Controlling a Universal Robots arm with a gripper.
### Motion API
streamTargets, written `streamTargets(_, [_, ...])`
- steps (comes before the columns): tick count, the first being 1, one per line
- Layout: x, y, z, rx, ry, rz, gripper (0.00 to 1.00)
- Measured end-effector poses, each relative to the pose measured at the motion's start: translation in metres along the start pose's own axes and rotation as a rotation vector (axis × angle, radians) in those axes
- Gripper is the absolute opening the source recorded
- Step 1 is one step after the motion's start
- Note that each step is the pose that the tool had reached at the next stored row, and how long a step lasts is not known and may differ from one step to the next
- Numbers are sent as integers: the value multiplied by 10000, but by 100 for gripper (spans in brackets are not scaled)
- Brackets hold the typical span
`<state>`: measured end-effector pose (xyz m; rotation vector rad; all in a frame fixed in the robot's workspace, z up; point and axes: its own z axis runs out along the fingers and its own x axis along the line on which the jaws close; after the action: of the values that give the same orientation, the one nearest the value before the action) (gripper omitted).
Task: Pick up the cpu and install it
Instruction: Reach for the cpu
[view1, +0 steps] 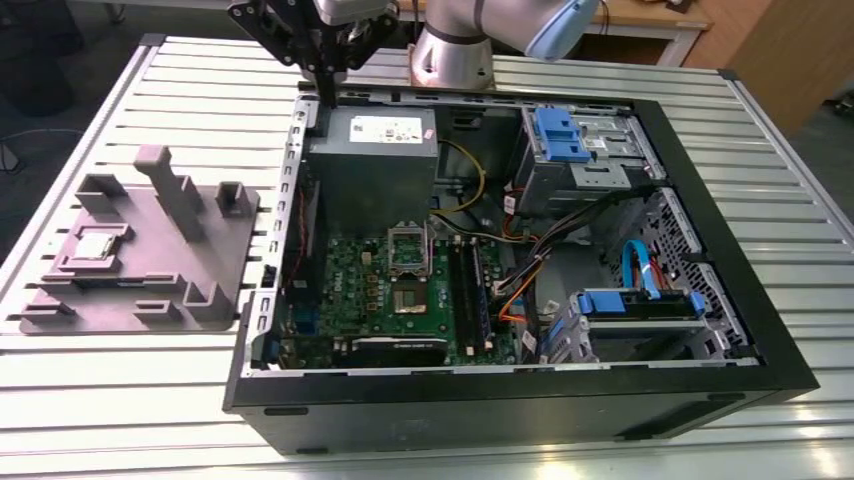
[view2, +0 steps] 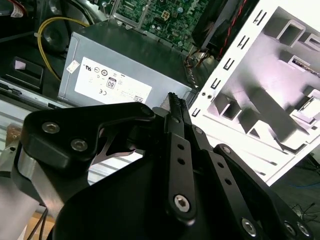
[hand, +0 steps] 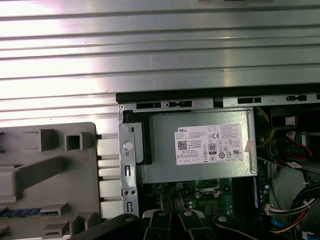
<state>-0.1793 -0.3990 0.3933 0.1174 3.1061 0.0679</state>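
Observation:
The cpu (view1: 96, 247), a small silvery square chip, lies in a recess of the grey fixture block (view1: 147, 290) on the exterior view's left, beside the open computer case. On the green motherboard (view1: 360, 285) inside the case sits the metal-framed socket (view1: 407, 296). My gripper (view1: 324, 92) hangs above the case's back corner next to the grey power supply (view1: 371, 165), well away from the cpu. In the second wrist view my gripper (view2: 175, 102) has its black fingers pressed together with nothing between them.
The black case wall (view1: 534, 400) rings the motherboard. Inside are long black memory sticks (view1: 467, 290), orange and yellow cables (view1: 521, 290) and blue drive bays (view1: 567, 135). Upright posts (view1: 174, 190) rise from the fixture block. Everything rests on a ribbed metal table (view1: 107, 400).

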Motion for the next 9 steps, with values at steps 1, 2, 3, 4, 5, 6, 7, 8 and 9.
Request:
streamTargets(1, [13,-1,-1,0,0,1,14])
streamTargets(2, [26,-2,-1,0,-1,1,14])
streamTargets(3, [39,-3,-1,-1,-2,2,14])
streamTargets(4, [51,-4,-2,0,-2,1,14])
streamTargets(5, [63,-5,-2,0,-2,2,14])
streamTargets(6, [75,-5,-2,0,-3,1,14])
streamTargets(7, [88,-6,-3,-1,-4,1,14])
streamTargets(8, [102,-7,-3,-1,-6,1,14])
streamTargets(9, [116,-9,-4,0,-6,1,14])
